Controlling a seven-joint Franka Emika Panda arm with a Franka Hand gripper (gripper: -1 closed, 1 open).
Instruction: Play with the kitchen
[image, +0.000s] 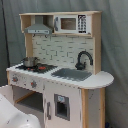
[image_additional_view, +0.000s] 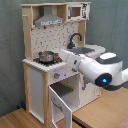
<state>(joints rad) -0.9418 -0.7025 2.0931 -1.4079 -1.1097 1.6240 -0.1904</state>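
A: What's the kitchen (image: 60, 70) look like?

B: I see it mid-frame in both exterior views. White panels, pale wood frame, tiled backsplash, matte black stovetop (image: 36, 67) w/ small metal pot (image: 29, 61), grey sink (image: 71, 74), curved black faucet (image: 83, 58), microwave (image: 72, 23) up top.

A: Obstructions?

B: In the second exterior view, glossy white arm (image_additional_view: 92, 67) crosses the counter front; oven door (image_additional_view: 59, 102) hangs open below. Jaws – can't tell.

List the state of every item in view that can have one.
Oven door: swung open in the second exterior view.
Cupboard door: closed.
Pot: upright on the stovetop.
Sink: nothing visible in it.
Microwave: door closed.
Robot arm: reaching across the counter front; can't tell whether its pincer is open or closed.
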